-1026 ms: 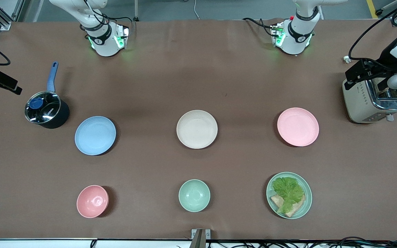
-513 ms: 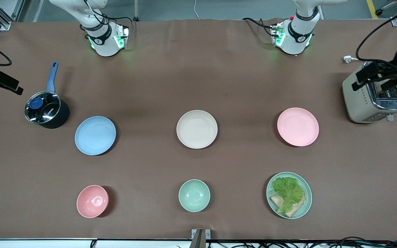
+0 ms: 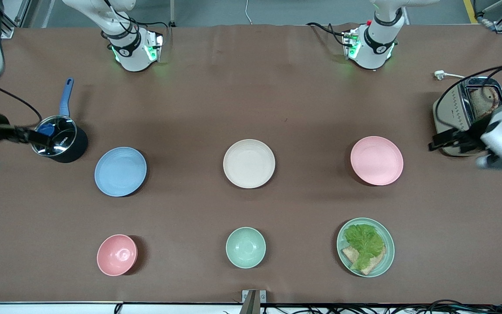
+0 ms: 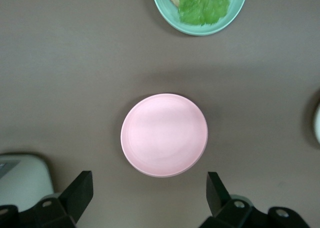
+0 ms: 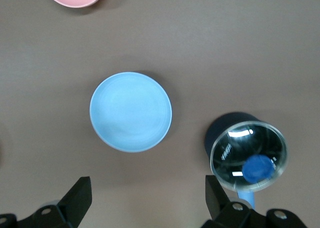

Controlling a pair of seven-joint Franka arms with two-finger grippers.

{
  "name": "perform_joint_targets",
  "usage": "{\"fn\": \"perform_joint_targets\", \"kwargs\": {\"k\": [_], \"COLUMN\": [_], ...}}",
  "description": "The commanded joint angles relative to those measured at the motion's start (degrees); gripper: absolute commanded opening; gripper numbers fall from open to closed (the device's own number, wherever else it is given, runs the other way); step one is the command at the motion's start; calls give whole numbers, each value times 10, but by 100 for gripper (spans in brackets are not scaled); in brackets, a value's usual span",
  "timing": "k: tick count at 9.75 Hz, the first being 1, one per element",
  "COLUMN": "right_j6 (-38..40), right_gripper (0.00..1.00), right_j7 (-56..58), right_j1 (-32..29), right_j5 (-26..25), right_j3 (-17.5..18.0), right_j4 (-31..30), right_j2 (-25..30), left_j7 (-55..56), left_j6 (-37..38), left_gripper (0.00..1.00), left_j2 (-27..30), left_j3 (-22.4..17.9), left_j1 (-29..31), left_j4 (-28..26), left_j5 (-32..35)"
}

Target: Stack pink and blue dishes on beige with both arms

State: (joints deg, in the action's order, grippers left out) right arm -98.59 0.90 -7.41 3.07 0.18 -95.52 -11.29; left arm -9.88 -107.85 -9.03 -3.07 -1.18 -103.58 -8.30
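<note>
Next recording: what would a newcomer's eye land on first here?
Three matching plates in a row: blue plate toward the right arm's end, beige plate in the middle, pink plate toward the left arm's end. The left gripper hangs open above the pink plate, the right gripper open above the blue.

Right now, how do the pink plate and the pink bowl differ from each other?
The pink plate is wide and shallow with a low rim; the pink bowl is smaller across and deeper. The plate lies toward the left arm's end of the table, beside the toaster; the bowl sits toward the right arm's end, nearer to the front camera. Both are pale pink, round, empty and upright on the table.
</note>
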Motion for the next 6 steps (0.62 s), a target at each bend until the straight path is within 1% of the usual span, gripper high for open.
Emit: {"fn": "perform_joint_targets", "kwargs": {"k": [1,2,3,4,5,6], "right_j6": [-111,-143,-170,-201,-242,-278], "right_gripper": [100,100,100,100,99,98], "right_j7": [131,146,149,186,224,244], "right_j1": [-59,-59,-60,-59,-59,-58], "right_j5": [80,84,104,155,190,201], "right_j3": [-3,-13,-13,-14,-14,-14], "right_j4": [-107,-127,-141,-163,-187,-206], "right_j2": [-14,-29,-56,-85,-101,-110], "left_j7": [-65,-79,-83,-94,-97,-97], "left_j6": [-126,-173,-216,-235,-259,-290], "left_gripper": [100,99,98,95,91,88], "left_j2": [-33,-62,-83,-110,-131,-143], "left_j3": [-1,-1,-1,-1,-1,-1], "left_j1": [-1,0,4,13,13,14], "left_j4": [-107,-122,-134,-137,-145,-163], "left_j5": [-3,-3,-3,-8,-24,-25]}}
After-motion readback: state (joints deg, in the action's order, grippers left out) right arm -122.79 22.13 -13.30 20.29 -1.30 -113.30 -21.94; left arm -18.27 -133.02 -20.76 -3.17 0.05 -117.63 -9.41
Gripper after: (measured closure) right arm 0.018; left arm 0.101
